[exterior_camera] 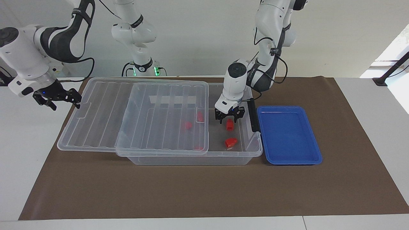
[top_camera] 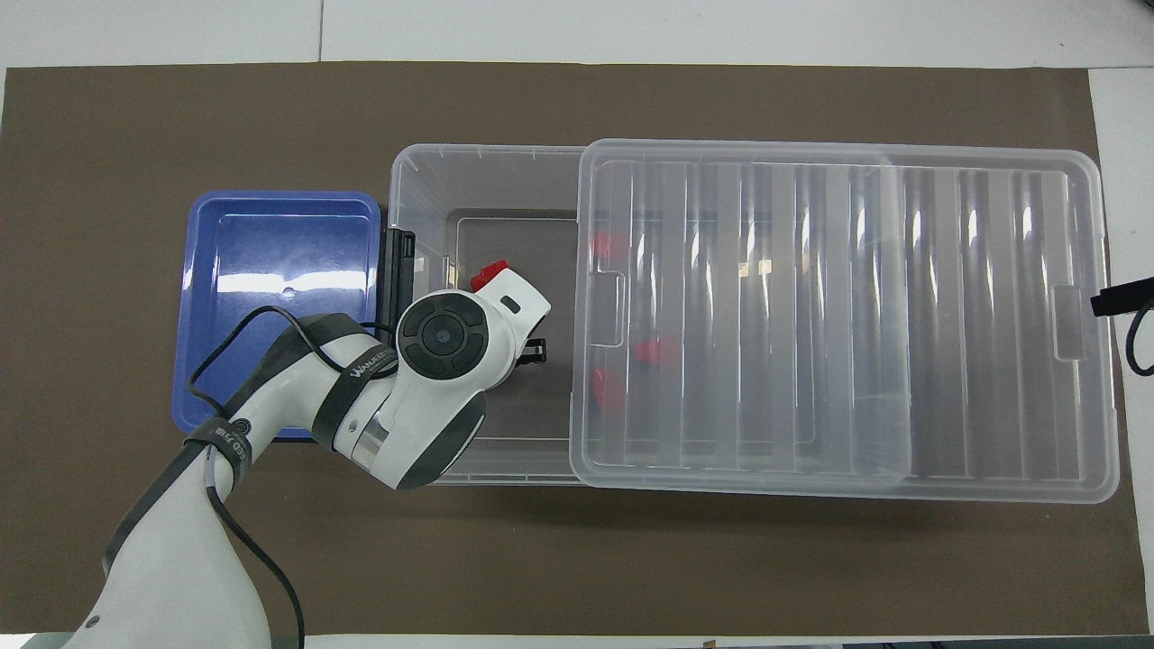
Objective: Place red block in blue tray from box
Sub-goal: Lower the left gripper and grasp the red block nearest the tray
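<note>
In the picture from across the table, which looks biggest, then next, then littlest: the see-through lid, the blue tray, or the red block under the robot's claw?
1. The lid, biggest.
2. The blue tray.
3. The red block in the box, under the left gripper, littlest.

The left claw [top_camera: 527, 347] hangs over the box [top_camera: 487, 167] (lid [top_camera: 838, 315] slid aside).

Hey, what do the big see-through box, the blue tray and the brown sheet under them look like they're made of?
The box and its ribbed lid look like clear glossy plastic: the red blocks show through, and the ribs catch glare. The blue tray looks like opaque moulded plastic, smooth and shiny, with light reflecting off its floor. The brown sheet is matte and flat, probably paper or thin vinyl; which one is unclear.
</note>
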Controlling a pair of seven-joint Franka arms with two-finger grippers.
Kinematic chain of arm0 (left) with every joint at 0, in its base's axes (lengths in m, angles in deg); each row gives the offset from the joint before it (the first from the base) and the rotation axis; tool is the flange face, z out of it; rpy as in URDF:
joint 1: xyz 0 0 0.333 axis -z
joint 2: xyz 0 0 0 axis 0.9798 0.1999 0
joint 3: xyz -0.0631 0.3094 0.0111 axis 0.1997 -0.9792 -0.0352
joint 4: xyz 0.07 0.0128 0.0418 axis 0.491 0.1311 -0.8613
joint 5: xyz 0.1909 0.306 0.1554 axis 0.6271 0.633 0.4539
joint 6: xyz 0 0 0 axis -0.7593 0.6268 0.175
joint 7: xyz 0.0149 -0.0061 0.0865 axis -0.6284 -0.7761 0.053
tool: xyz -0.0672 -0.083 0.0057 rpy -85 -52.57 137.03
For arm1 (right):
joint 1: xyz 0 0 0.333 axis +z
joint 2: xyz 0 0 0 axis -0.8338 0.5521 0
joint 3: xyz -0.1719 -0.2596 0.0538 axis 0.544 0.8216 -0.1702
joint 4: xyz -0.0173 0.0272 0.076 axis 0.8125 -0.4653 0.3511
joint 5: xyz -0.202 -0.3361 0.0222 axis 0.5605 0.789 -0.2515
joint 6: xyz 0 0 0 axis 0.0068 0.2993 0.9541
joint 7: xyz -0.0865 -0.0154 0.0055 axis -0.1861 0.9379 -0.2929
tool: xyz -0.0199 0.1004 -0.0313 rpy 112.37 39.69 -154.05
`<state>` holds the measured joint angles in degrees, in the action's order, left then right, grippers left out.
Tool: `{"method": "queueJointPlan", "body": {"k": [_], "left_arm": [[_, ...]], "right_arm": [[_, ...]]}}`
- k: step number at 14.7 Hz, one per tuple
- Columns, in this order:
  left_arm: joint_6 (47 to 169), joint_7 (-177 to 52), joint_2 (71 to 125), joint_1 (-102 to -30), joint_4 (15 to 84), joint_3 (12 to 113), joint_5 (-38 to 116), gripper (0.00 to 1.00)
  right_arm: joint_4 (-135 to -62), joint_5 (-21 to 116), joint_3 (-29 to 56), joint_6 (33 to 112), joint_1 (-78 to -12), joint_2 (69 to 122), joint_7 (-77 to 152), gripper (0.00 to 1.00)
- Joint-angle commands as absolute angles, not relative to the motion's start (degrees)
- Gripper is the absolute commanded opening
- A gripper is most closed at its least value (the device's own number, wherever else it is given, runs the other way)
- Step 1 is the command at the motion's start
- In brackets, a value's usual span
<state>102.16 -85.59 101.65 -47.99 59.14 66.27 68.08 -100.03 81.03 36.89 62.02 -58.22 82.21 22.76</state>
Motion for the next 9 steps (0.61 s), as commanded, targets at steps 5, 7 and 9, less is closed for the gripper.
{"method": "queueJointPlan", "body": {"k": [5,7,9], "left_arm": [[100.42,-87.94,100.21,-46.65,59.09,65.41,70.14,0.0],[99.55,-87.94,99.06,-46.65,58.92,65.32,70.14,0.0],[96.75,-87.76,97.31,-46.83,57.6,65.41,70.14,0.0]], "right_arm": [[-86.04,81.82,31.16,47.13,-57.46,84.77,29.11,1.0],[-85.86,81.91,30.28,46.68,-56.75,84.77,29.11,1.0],[-85.86,81.91,30.36,46.68,-56.75,84.77,29.11,1.0]]}}
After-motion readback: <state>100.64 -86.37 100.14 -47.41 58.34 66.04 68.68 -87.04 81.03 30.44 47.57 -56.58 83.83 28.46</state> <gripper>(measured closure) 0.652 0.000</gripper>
